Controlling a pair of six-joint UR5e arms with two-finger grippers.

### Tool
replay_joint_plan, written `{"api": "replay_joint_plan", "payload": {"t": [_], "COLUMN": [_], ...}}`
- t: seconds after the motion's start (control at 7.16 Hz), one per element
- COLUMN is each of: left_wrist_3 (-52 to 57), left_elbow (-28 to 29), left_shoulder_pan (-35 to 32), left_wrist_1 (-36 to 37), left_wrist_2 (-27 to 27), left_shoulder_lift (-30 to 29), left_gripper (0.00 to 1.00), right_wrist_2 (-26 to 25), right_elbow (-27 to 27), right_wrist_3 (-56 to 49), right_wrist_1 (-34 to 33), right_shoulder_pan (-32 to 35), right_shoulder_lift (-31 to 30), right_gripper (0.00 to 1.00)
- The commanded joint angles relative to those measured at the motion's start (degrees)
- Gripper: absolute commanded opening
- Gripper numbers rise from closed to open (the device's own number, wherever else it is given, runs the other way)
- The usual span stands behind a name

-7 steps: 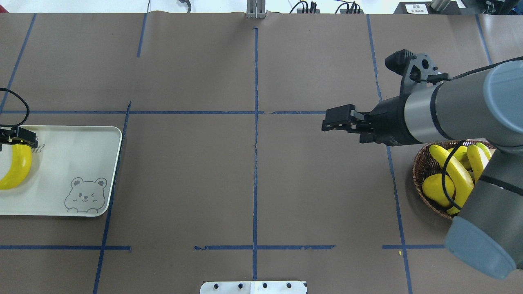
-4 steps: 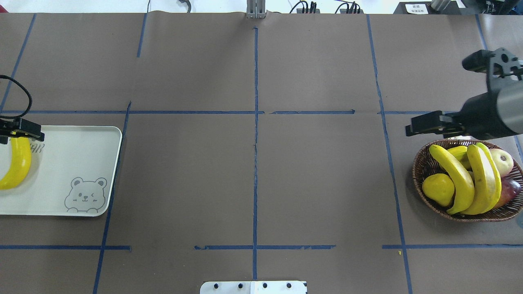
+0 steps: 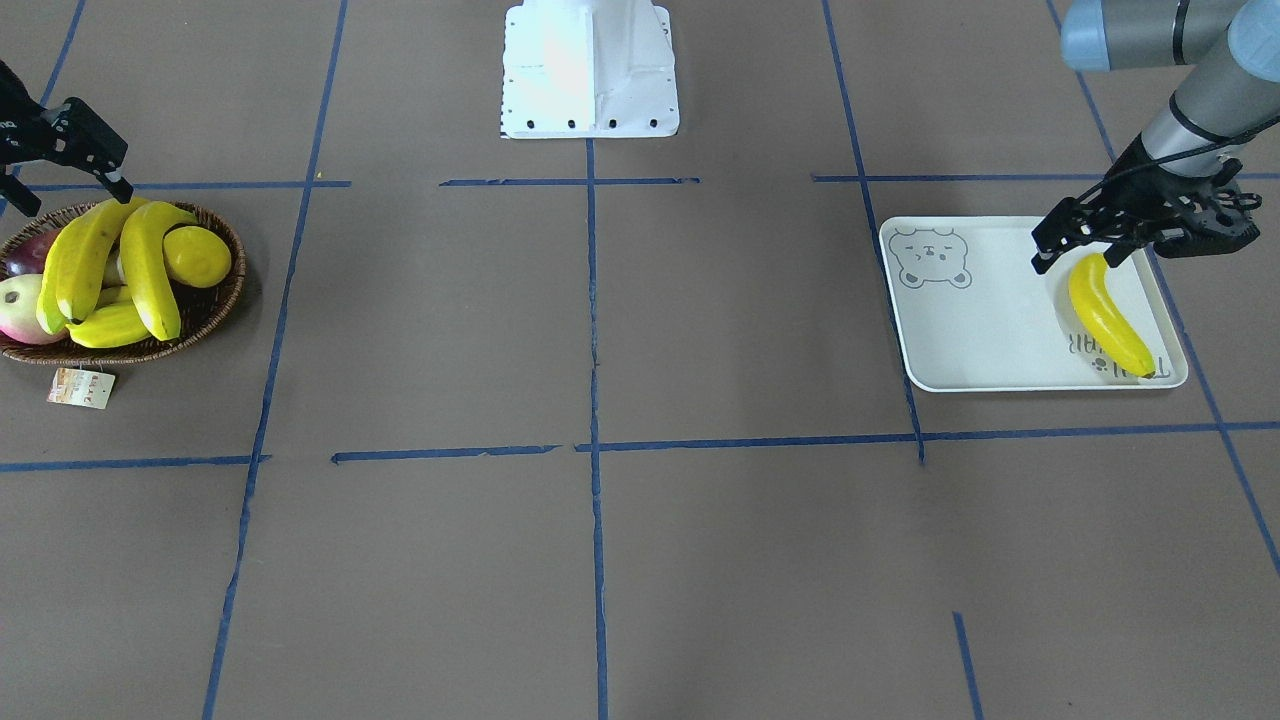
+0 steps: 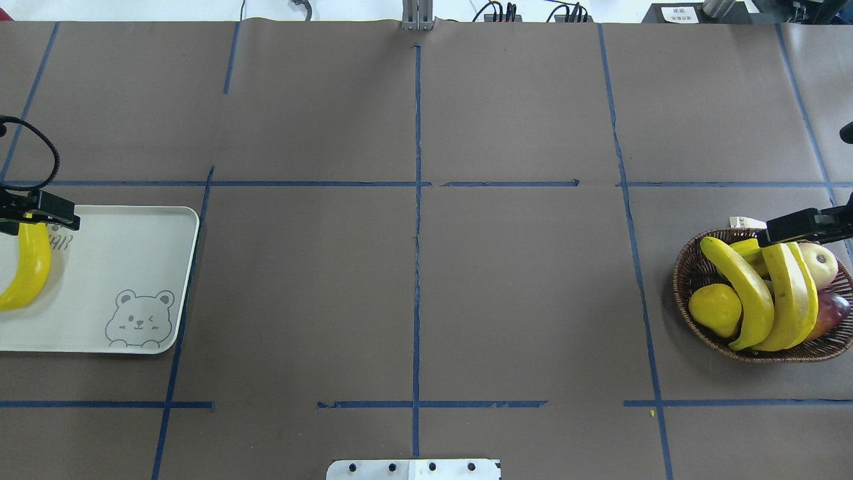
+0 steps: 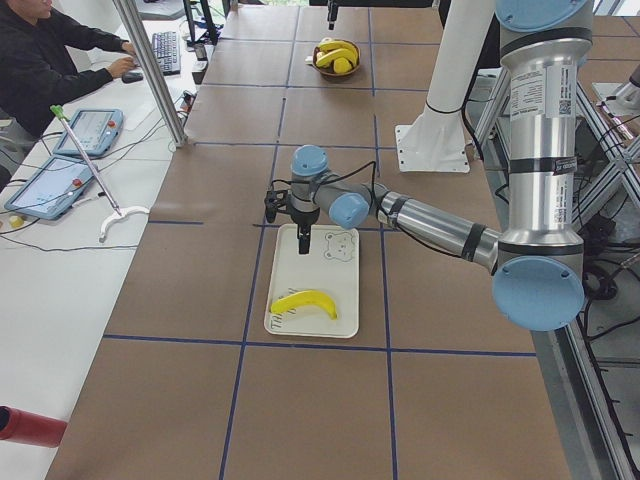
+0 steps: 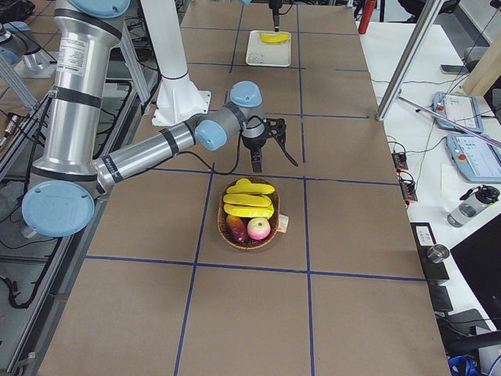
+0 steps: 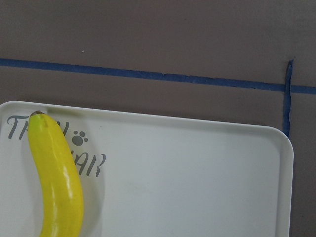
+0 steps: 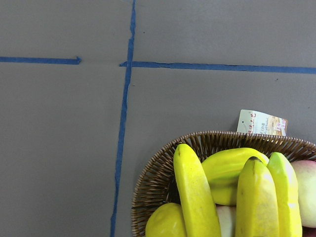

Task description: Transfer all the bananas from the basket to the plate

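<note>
One banana (image 4: 30,267) lies free on the plate (image 4: 120,267), at its end far from the bear face; it also shows in the front view (image 3: 1105,315) and the left wrist view (image 7: 57,182). My left gripper (image 3: 1088,245) hangs open well above that banana's inner end, touching nothing. Four bananas (image 4: 743,293) lie across the basket (image 4: 680,280), over other fruit; the right wrist view shows them too (image 8: 195,197). My right gripper (image 3: 72,195) is open and empty high above the basket's middle.
A round yellow lemon (image 4: 714,310), a pale apple (image 4: 820,263) and a dark red fruit (image 4: 833,310) share the basket. Its paper tag (image 3: 80,388) lies on the table beside it. The white robot base (image 3: 590,70) stands mid-table at the robot's edge.
My right arm has swung from near the table's middle out to the right, over the basket's middle. My left gripper has risen a little; the banana on the plate has stayed put.
</note>
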Motion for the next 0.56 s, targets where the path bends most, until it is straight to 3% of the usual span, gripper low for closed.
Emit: {"api": "replay_joint_plan", "payload": {"t": [0.0, 0.42], "left_wrist_3": [-0.10, -2.11], "left_elbow": [-0.15, -0.16], "left_shoulder_pan": [0.13, 0.13], "left_wrist_1": [0.04, -0.05], "left_wrist_2": [0.00, 0.08], "left_shoulder_lift": [-0.25, -1.12], "left_gripper": [0.99, 0.99], "right_wrist_2": [1.30, 2.88], "right_elbow": [-3.00, -5.11], "right_wrist_3": [-0.20, -1.77], "right_wrist_1": [0.24, 0.16], "right_shoulder_pan": [0.10, -0.25], "right_shoulder_lift": [-2.69, -4.98], "right_gripper": [0.97, 0.80]}}
